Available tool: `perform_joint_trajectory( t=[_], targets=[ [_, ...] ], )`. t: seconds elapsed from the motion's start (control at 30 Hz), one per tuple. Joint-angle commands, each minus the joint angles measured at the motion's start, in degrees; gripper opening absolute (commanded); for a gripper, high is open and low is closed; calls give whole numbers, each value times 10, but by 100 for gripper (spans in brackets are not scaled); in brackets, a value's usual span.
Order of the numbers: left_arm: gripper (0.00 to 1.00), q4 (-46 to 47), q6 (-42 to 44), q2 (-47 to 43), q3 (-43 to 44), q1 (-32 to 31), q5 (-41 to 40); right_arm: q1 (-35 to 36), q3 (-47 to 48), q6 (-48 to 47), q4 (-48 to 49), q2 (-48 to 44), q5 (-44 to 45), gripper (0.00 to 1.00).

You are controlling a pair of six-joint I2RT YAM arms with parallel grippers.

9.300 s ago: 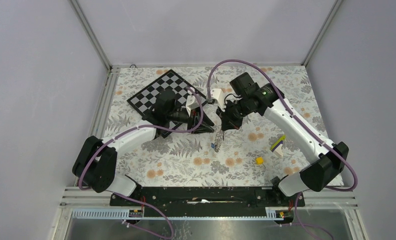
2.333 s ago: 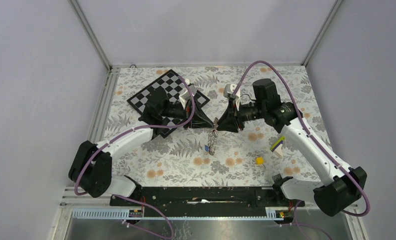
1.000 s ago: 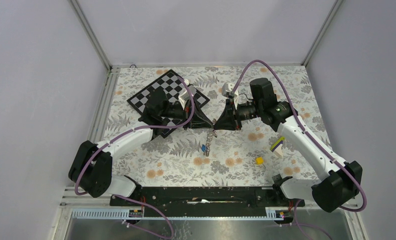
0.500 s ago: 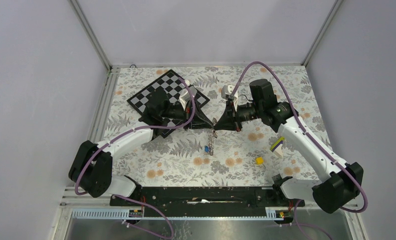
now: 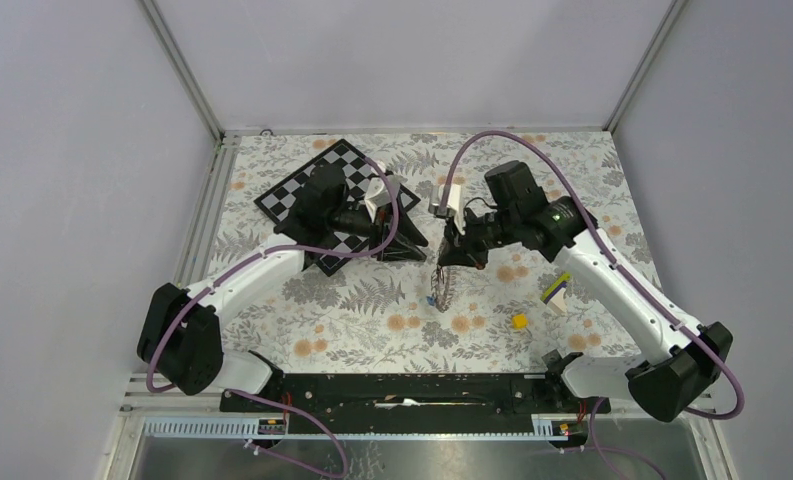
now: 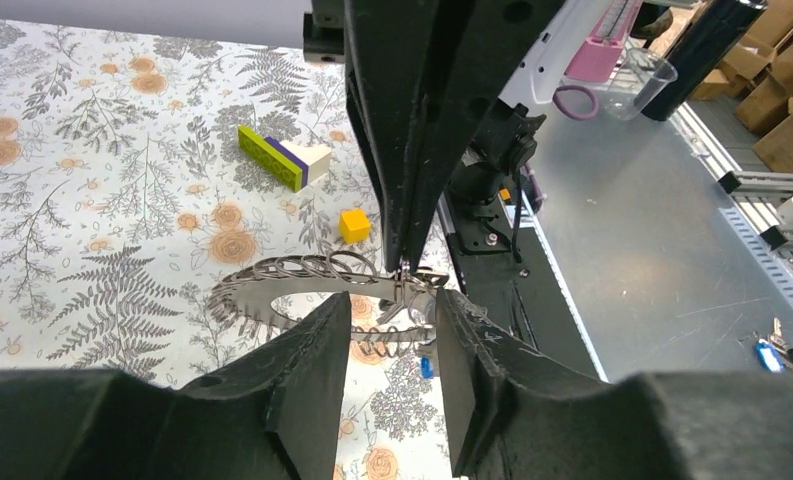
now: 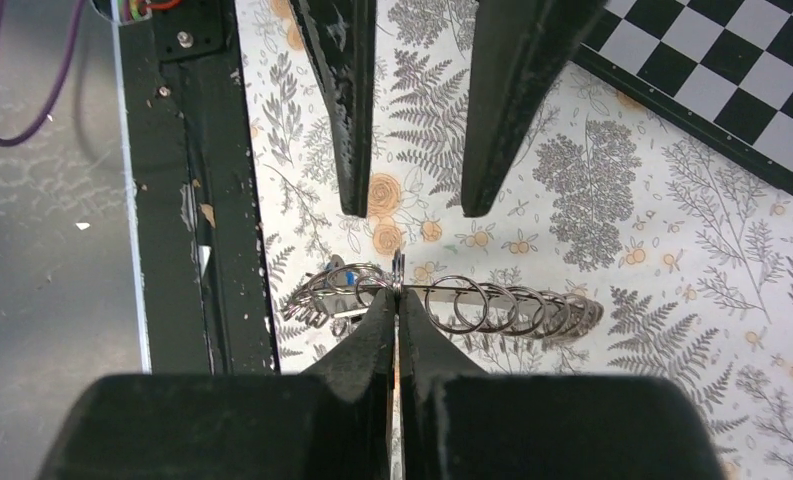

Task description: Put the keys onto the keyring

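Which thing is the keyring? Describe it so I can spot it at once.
Look at the middle of the floral table, just right of the chessboard. The keyring is held there in the shut right gripper. It is a silver loop of small wire rings, unlike the yellow cube and the lime-and-purple stick nearby.

Keyring: grey-silver loop of fine linked metal rings, flattened into a long narrow oval. It dangles, nipped at one spot between the closed tips of my right claw. Blue key: tiny, well below the gripped spot, at the loop's low end. Black key: too small to pick out.
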Motion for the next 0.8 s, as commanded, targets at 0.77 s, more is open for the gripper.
perform_joint_trajectory(
  t=[0.77],
  targets=[
    [39, 86, 23, -4, -50, -23, -9, 100, 182, -37, -160, 103, 163, 0]
  ],
)
